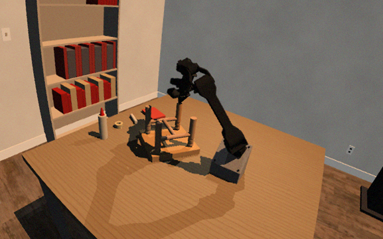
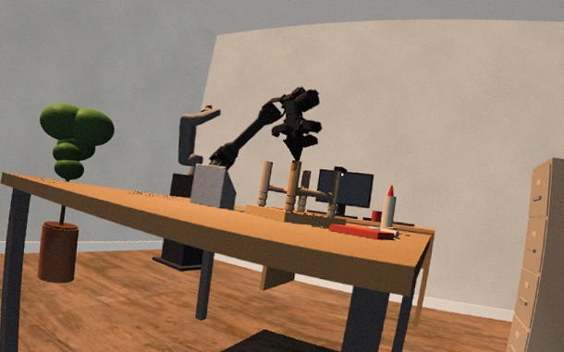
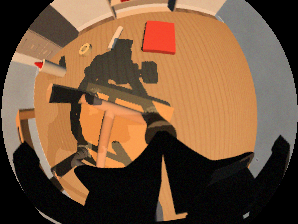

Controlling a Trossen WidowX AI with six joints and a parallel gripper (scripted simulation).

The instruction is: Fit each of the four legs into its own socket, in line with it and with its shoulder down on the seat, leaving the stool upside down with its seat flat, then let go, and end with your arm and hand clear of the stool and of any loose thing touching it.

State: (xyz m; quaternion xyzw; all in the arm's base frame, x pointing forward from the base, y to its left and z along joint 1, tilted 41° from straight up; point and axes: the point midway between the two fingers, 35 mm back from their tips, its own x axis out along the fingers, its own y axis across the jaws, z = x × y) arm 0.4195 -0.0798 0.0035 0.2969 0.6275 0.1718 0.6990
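Your stool (image 1: 169,135) sits upside down on the table (image 1: 257,194), its square, pale wooden seat (image 1: 192,150) flat on the striped wood grain. All four round, dowel-like legs (image 1: 192,131) stand upright on the seat, tied together by thin crossbars; whether each shoulder is fully seated you cannot tell from here. Your gripper (image 1: 180,101) points straight down just over the top of the far leg (image 1: 178,115), its fingers pressed together with nothing between them. From the exterior view the tip (image 2: 296,157) looks to be touching that leg's end.

The bookshelf (image 1: 24,23) behind holds rows of red, grey and tan books. Beside the stool lie a flat red book (image 1: 156,112), a white glue bottle (image 1: 102,124) with a red cone cap, a small tape ring (image 1: 117,124) and a short white cylinder (image 1: 133,118). The arm rises from a grey block base (image 1: 240,171).
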